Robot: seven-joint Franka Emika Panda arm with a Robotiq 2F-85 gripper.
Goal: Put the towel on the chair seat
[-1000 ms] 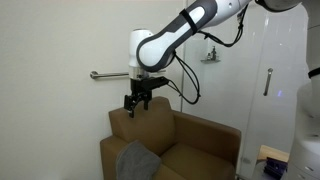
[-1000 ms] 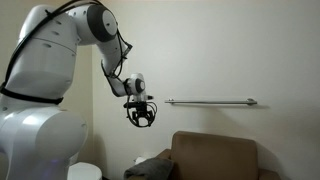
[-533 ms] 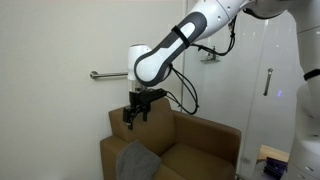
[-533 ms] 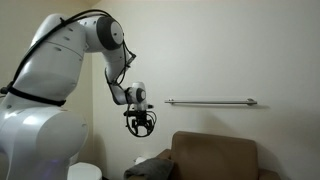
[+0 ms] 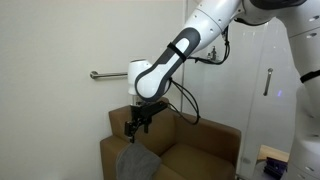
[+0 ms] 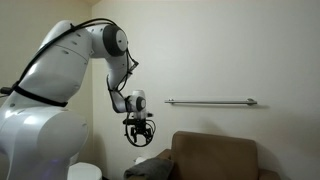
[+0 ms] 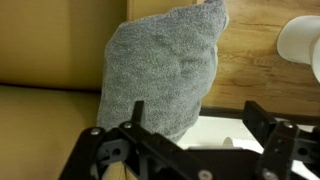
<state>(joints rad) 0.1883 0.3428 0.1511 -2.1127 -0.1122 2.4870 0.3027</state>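
Your claw [image 5: 133, 128] hangs over the near arm of the armchair [image 5: 200, 140], pointing down. Its two fingers [image 7: 136, 114] are spread wide apart with nothing between them. The wrist view shows this best, and the open claw [image 6: 139, 135] also shows in an exterior view.

The towel [image 5: 134, 161] lies directly below the claw, draped in a rumpled grey heap over the chair's arm, with a little air between its top and your fingertips. In the wrist view the towel [image 7: 165, 70] fills the middle, ahead of the spread fingers. Tan upholstery runs along one side of it and wood floor along the other, where part of a white object [image 7: 300, 45] shows at the edge.

The chair seat [image 5: 192, 160] sits lower than the claw and off to one side, past the towel. A metal rail [image 6: 210, 101] runs along the wall behind the claw, a little higher than it.
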